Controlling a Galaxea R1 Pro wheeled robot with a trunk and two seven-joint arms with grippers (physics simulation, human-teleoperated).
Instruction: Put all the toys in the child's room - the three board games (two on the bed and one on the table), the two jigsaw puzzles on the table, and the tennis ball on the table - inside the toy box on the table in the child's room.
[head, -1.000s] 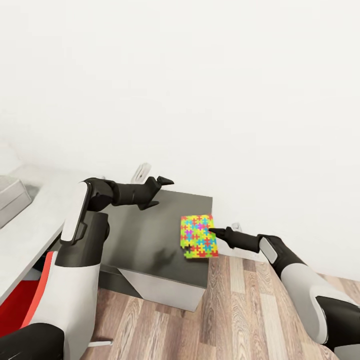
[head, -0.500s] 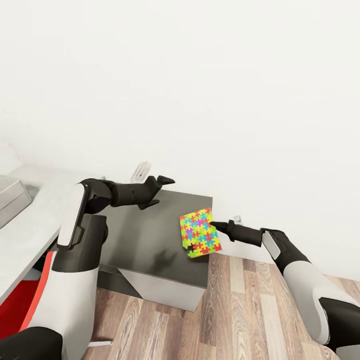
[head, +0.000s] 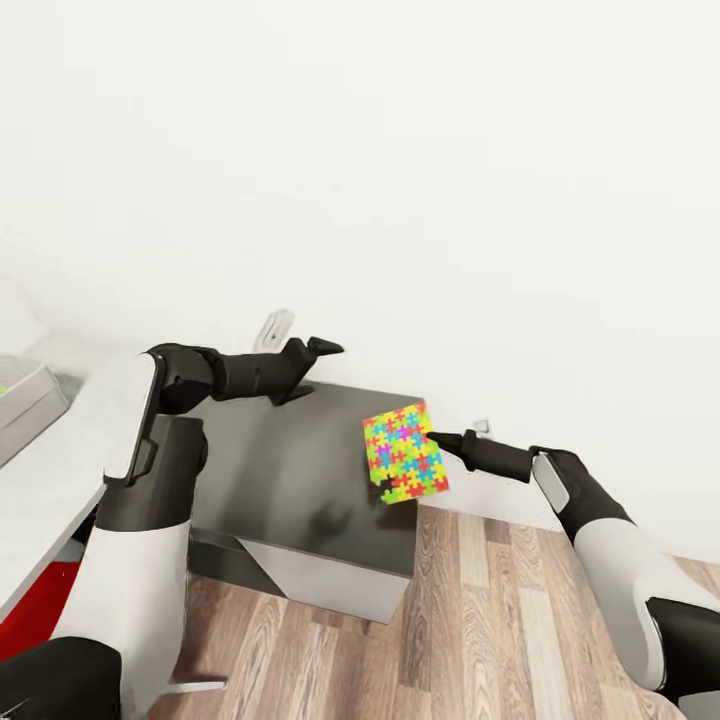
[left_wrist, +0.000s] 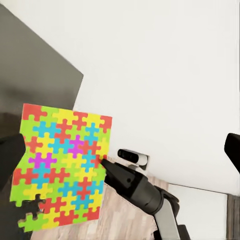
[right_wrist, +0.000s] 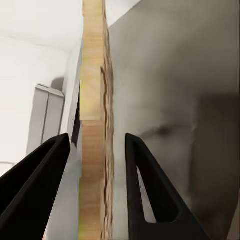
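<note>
Since prior frame: puzzle (head: 404, 455) lifted, tilted off worktop (head: 290, 480). Right hand (head: 432, 438) clamped on its edge. Thin, light, floppy; likely slips. Left hand (head: 325, 348): can't tell.

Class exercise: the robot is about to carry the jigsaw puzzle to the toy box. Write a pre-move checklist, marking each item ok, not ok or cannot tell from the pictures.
1. Right gripper holds the jigsaw puzzle at its edge: ok; the sheet sits between the fingers in the right wrist view.
2. Grip firm enough for carrying: cannot tell.
3. Puzzle lifted off the dark grey desk top: ok, it is tilted up.
4. Puzzle complete: not ok; gaps show at one corner.
5. Left gripper apart from the puzzle: ok.
6. Toy box in view: ok, at the head view's left edge.
</note>
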